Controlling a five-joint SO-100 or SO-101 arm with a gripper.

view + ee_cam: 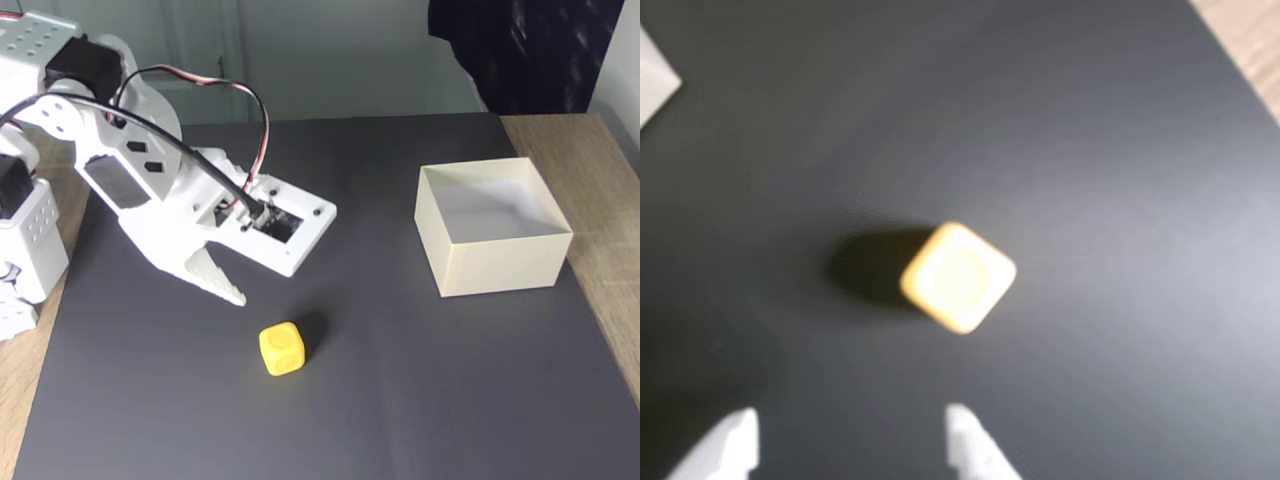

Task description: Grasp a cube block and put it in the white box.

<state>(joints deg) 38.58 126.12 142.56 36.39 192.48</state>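
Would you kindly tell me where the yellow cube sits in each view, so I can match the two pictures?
Wrist view: the cube lies near the centre, above the tool tips.
Fixed view: the cube lies low, left of centre, below the tool.
Shared landmark: the black mat beneath it.

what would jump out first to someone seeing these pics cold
The bright yellow cube block stands out most, sitting alone on the dark mat near the front of the fixed view. Next is the white robot arm reaching in from the left, its gripper open and poised just above and left of the cube. The cream-white box sits open-topped to the right, well apart from the cube.
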